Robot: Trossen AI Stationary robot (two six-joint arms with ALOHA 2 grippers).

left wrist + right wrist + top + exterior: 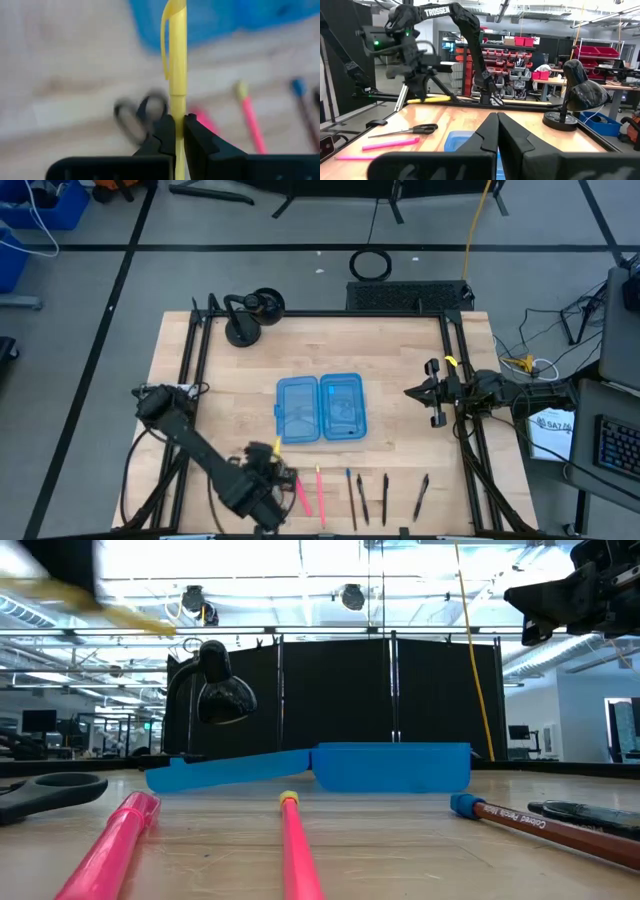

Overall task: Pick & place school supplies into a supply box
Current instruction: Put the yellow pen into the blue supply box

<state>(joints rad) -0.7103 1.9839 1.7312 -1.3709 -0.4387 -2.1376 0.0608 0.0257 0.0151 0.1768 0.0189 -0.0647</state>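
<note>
The supply box (321, 409) lies open mid-tabletop to receive items — a yellow pen (177, 60) is pinched by the left gripper (179, 131) fingers above the near-left tabletop, while the right gripper (497, 131), fingers closed on nothing, is parked far right.

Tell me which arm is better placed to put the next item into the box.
Left. Its tool is shut on the yellow pen, lifted above the table near the open blue case. The right tool hangs empty by the table's right edge.

yellow pen (177, 60), 2 pink markers (110, 850), translucent blue supply box (321, 409), black-handled scissors (405, 131)
</note>
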